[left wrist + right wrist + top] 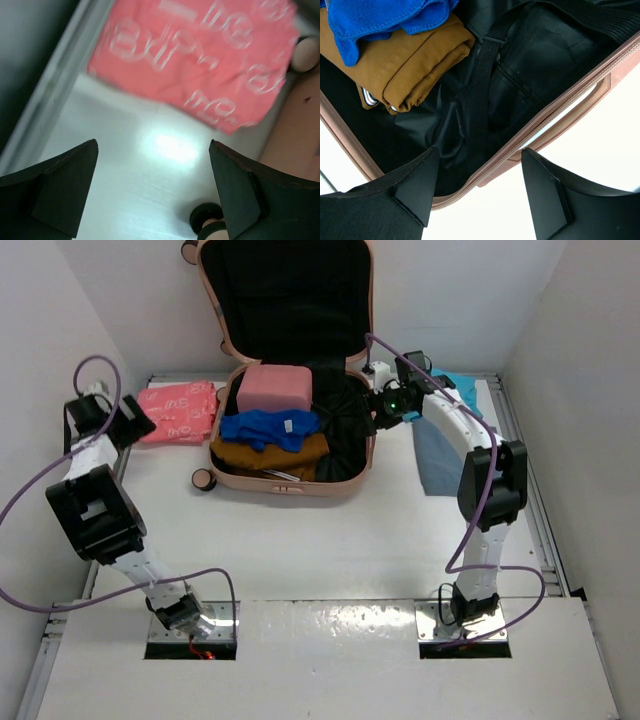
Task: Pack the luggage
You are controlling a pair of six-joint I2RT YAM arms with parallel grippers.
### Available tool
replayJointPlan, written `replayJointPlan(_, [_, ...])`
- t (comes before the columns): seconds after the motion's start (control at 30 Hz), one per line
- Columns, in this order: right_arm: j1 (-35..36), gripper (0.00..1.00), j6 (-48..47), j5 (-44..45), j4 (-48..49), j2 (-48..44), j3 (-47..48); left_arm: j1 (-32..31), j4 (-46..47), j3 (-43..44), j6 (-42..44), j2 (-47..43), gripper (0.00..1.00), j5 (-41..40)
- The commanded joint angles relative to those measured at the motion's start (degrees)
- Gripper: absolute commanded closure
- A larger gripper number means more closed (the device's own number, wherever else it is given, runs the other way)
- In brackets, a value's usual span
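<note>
Flanking the luggage (285, 488), red cloth (178, 411) left, grey-blue cloth (435, 465) right, partly behind right arm (490, 480), left gripper (153, 144) and right gripper (480, 150) released.

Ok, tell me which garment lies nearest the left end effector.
The coral printed one, outside the luggage on its left; the blue and brown ones lie inside.

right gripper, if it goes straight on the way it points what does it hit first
Most likely the black lining in the luggage, just inside its rim and beside the strap. The open right gripper points down at it, though depth is unclear.
</note>
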Motion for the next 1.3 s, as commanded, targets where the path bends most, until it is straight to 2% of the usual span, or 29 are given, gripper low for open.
replayJointPlan(0.0, [0.17,0.33,1.08,-1.22,1.68,-0.43,0.93,-0.6,11.32,-4.2,-4.79,-7.17,0.02,1.94])
replayJointPlan(0.23, [0.0,0.33,1.34,-2.62,2.65,0.44,-0.3,-0.6,18.26,-9.22,-5.14,-2.7,0.01,-6.16])
replayJointPlan(0.43, [0.26,0.33,0.56,-2.71,2.65,1.15,0.13,-1.13,19.76,-3.96,-9.54,6.08,0.01,-10.47])
replayJointPlan(0.63, [-0.18,0.33,-0.06,-2.36,2.12,1.24,0.05,-3.85,19.76,-0.44,-16.03,10.75,0.01,-13.02])
replayJointPlan(0.83, [-0.18,0.33,-1.21,-2.27,0.89,2.29,1.72,-9.03,14.41,6.24,-24.38,17.51,0.01,-21.72])
replayJointPlan(1.03, [-0.79,0.33,-2.44,-1.75,-1.75,4.66,5.67,-12.64,13.78,7.66,-30.89,21.04,0.01,-23.04])
replayJointPlan(1.27, [-1.67,0.33,-3.23,-0.87,-2.54,4.58,6.02,-13.17,10.9,5.72,-30.9,19.29,0.01,-24.18])
